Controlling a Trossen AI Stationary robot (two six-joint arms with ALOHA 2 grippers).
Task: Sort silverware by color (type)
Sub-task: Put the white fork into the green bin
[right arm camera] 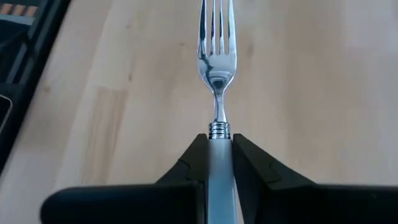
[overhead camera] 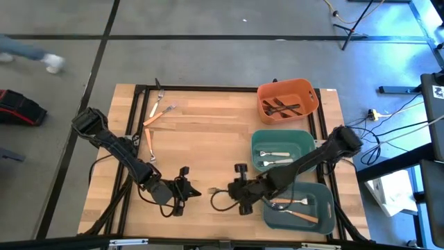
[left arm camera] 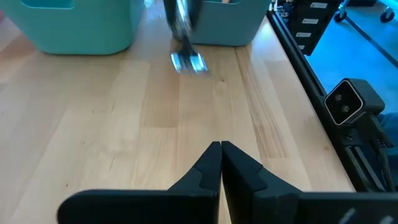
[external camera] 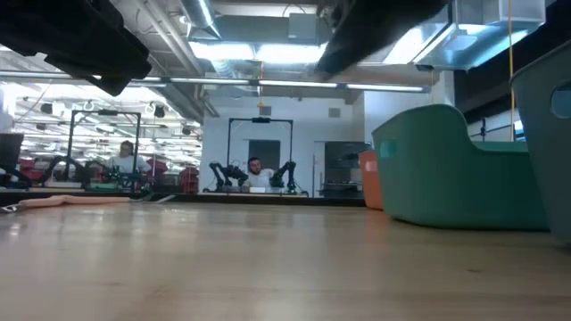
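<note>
Room: big lab with grey floor, other robot rigs and a couple of seated people far behind in the low view; we're working on a pale wooden table [overhead camera: 208, 139] with a black frame
Orange bin [overhead camera: 286, 101]: dark forks [overhead camera: 283, 107] already in there, at least two as far as we can count
Upper teal bin [overhead camera: 281, 151]: a couple of pale-handled forks [overhead camera: 273, 153] lying inside; looks like the silver pile
Lower teal bin [overhead camera: 298, 207]: one orange-handled fork [overhead camera: 304, 217] plus another orange-handled one next to it
Left to sort: two orange-handled forks [overhead camera: 154, 113] and a pale-handled one sit loose near the table's far left corner, well apart from every bin; so we'd call it past halfway, not finished
Right gripper [right arm camera: 217, 146]: clamped on the pale handle of a silver fork [right arm camera: 216, 56], tines pointing out over bare wood, near the front of the table just beside the lower teal bin
Left gripper [left arm camera: 221, 155]: pinched together with nothing in it, parked near the front of the table facing the right one
Writing: no brand or label we can read anywhere
</note>
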